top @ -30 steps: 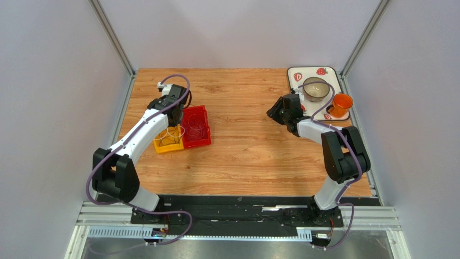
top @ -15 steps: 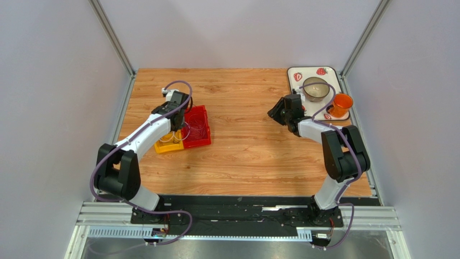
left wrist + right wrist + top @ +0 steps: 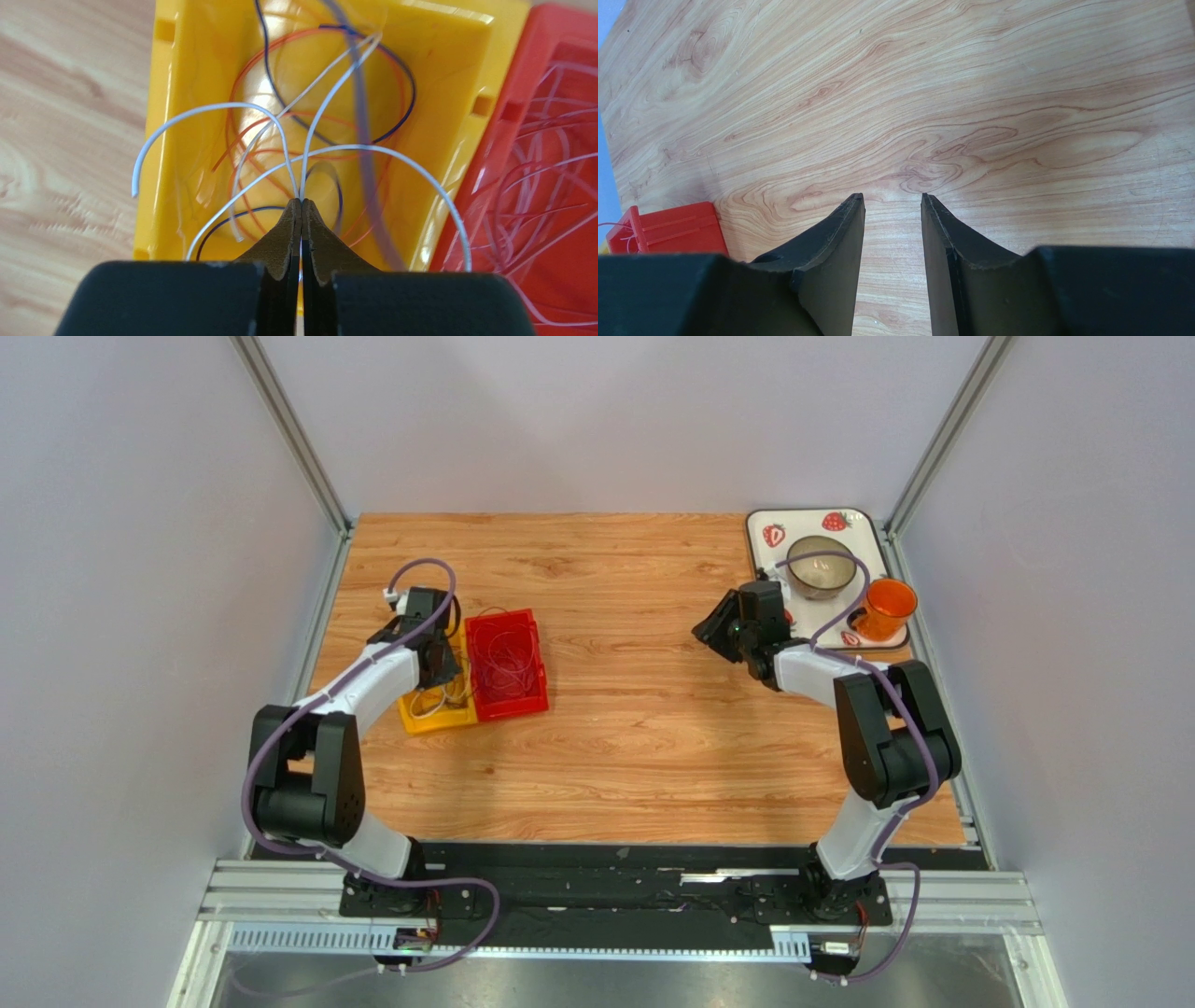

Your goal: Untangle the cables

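Observation:
A tangle of thin cables lies in a yellow bin [image 3: 175, 84]: white cables [image 3: 210, 108], orange-red ones [image 3: 242, 98] and a dark blue one [image 3: 407, 91]. My left gripper [image 3: 302, 203] is shut on white cables just above the bin; they arch out left and right of the tips. In the top view this gripper [image 3: 438, 665] hangs over the yellow bin [image 3: 421, 714]. A red bin [image 3: 554, 140] beside it holds pale and red cables [image 3: 533, 189]. My right gripper [image 3: 892, 197] is open and empty over bare wood, far from the bins [image 3: 718, 630].
The red bin [image 3: 505, 662] touches the yellow bin's right side. A white strawberry tray [image 3: 769, 525] at the back right holds a grey bowl [image 3: 819, 566] and an orange cup [image 3: 885, 605]. Metal frame posts stand at the table's back corners.
My left arm has come down lower over the yellow bin. The right arm has barely moved.

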`<action>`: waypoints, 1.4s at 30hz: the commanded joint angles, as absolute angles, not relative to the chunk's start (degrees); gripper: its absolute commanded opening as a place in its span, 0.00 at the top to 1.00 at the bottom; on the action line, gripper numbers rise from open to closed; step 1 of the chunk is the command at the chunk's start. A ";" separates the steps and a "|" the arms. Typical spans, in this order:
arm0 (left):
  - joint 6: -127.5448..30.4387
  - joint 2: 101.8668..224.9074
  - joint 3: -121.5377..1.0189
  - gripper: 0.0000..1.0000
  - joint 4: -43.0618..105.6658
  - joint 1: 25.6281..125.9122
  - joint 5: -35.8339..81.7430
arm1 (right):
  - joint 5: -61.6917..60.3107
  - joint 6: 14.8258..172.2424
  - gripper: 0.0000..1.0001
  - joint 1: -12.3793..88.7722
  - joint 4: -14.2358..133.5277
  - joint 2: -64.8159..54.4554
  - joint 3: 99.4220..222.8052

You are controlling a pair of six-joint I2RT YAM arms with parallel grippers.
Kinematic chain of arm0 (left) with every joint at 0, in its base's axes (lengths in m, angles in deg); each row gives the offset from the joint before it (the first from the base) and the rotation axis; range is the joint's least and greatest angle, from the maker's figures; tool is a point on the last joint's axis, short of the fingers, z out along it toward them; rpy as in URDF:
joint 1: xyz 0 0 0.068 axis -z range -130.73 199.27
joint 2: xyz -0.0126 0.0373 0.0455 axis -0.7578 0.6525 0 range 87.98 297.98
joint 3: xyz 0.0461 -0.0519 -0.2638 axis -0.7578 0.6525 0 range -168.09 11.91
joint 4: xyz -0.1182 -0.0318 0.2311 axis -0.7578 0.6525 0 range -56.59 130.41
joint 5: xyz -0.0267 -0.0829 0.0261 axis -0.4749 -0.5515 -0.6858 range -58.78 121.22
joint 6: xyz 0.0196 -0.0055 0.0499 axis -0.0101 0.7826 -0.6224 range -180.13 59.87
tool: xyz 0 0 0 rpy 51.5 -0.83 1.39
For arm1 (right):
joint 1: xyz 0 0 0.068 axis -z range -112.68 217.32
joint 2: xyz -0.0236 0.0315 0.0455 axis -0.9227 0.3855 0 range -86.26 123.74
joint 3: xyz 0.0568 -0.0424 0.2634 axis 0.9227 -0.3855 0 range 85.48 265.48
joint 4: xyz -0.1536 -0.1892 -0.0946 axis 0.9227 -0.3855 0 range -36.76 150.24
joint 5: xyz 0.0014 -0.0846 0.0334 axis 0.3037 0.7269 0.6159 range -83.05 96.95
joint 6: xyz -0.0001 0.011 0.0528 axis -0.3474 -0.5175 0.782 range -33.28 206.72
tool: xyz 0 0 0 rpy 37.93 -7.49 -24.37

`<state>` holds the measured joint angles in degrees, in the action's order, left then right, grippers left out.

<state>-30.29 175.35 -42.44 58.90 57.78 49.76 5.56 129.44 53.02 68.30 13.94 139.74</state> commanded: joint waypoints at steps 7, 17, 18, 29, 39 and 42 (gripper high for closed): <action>-27.44 179.29 -43.90 1.00 48.43 55.34 43.87 | 4.84 130.23 0.61 53.35 71.05 14.64 139.88; -23.49 172.54 -43.29 0.60 57.74 55.16 49.40 | 4.40 130.31 0.61 53.52 71.05 14.99 140.06; -23.05 171.31 -43.02 0.54 58.10 55.16 49.41 | 4.31 130.31 0.61 53.44 71.05 14.99 140.06; -27.53 160.67 -46.10 0.48 62.50 59.55 50.73 | 3.70 130.58 0.61 53.44 71.40 15.08 139.97; -28.75 173.65 -53.74 0.50 61.88 59.64 50.20 | 3.43 130.66 0.61 53.52 71.32 15.08 139.88; -29.11 176.39 -55.67 0.54 61.88 59.64 50.46 | 3.17 130.75 0.61 53.52 71.49 15.08 139.97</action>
